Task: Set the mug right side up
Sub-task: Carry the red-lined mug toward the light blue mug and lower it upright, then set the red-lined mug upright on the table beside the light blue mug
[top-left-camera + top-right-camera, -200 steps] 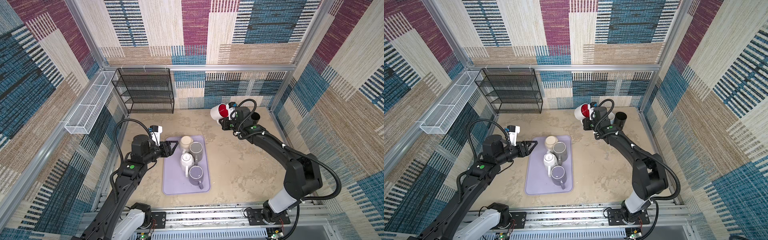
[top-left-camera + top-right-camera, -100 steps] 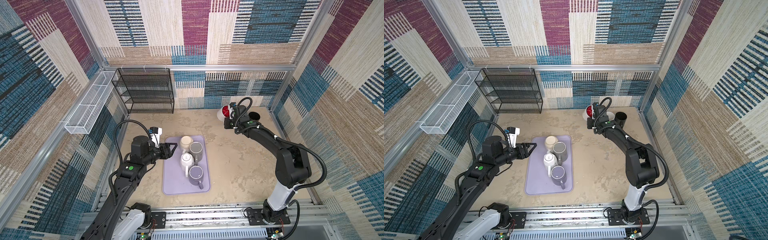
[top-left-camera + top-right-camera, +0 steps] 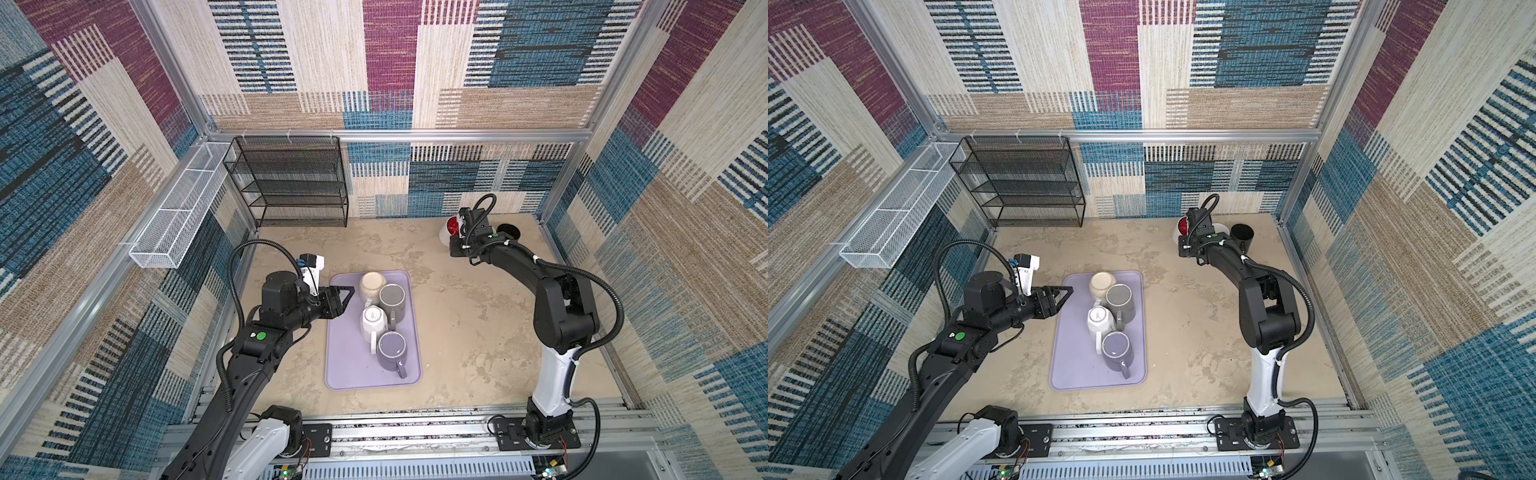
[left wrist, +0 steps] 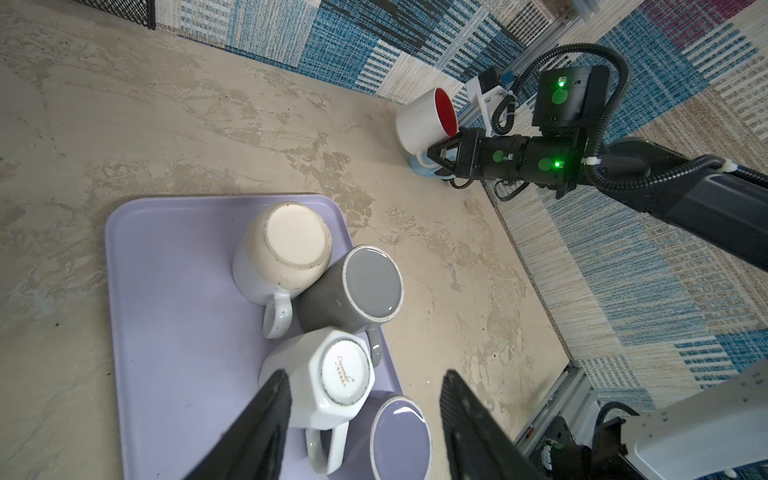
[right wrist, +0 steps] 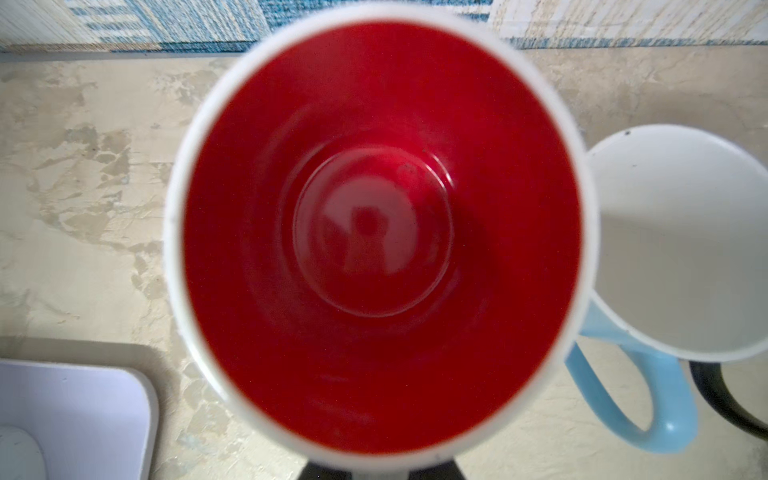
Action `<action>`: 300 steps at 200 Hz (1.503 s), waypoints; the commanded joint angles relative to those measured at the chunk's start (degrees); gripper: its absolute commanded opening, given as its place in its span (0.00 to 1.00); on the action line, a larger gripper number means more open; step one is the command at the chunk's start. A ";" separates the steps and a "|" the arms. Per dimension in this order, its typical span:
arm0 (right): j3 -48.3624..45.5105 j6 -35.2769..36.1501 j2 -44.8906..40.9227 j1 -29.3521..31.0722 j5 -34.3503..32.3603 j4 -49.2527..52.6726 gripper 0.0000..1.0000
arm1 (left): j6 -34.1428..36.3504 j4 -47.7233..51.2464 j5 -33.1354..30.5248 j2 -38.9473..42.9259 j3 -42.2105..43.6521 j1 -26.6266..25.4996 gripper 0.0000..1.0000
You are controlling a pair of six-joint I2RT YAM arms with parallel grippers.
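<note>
The mug [image 5: 380, 232] is white outside and red inside. It is tilted low over the table at the far right, its mouth turned up toward the right wrist camera; both top views show it [image 3: 452, 227] [image 3: 1182, 226]. My right gripper [image 4: 438, 154] is shut on it at the lower side, and the fingertips [image 5: 316, 471] barely show under the rim. My left gripper [image 4: 365, 378] is open above the left side of the lilac tray [image 3: 349, 365], with a white faceted mug [image 4: 332, 374] below its fingers.
Several upside-down mugs sit on the tray: cream [image 3: 372, 284], grey [image 3: 392, 297], white [image 3: 374, 320], purple [image 3: 392, 349]. A blue-handled mug [image 5: 673, 249] and a black mug [image 3: 508, 230] stand beside the held mug. A black wire shelf [image 3: 291, 183] and a white basket [image 3: 183, 212] line the back left.
My right gripper has carried the mug back and down toward the far right corner and turned its mouth upward. The left arm has stayed still.
</note>
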State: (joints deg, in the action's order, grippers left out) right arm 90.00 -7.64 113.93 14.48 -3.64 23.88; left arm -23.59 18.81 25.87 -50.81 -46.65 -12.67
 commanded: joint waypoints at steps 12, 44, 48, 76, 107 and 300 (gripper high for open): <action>2.86 1.09 2.10 -0.80 -1.63 0.08 0.00 | 1.96 0.52 0.14 -0.12 -0.74 0.05 0.58; 4.86 1.84 4.08 -0.98 -1.94 1.32 0.00 | 2.08 0.54 0.23 -0.36 -1.01 0.01 0.58; 5.06 1.91 4.32 -1.03 -2.02 1.49 0.00 | 2.06 0.53 0.24 -0.43 -1.06 0.03 0.58; 5.75 2.13 5.34 -1.05 -1.91 1.86 0.00 | 2.31 0.70 0.24 -0.43 -1.11 0.05 0.58; 6.10 2.15 6.26 -1.06 -1.85 2.27 0.00 | 2.35 0.88 0.14 -0.27 -1.11 0.01 0.58; 8.08 1.53 9.79 -1.08 -2.56 4.77 0.00 | 2.83 1.42 0.05 -0.15 -0.55 0.03 0.58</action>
State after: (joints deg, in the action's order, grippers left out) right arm 97.14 -5.78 123.46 13.43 -5.17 31.11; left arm -22.33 20.01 25.85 -51.09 -47.22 -12.64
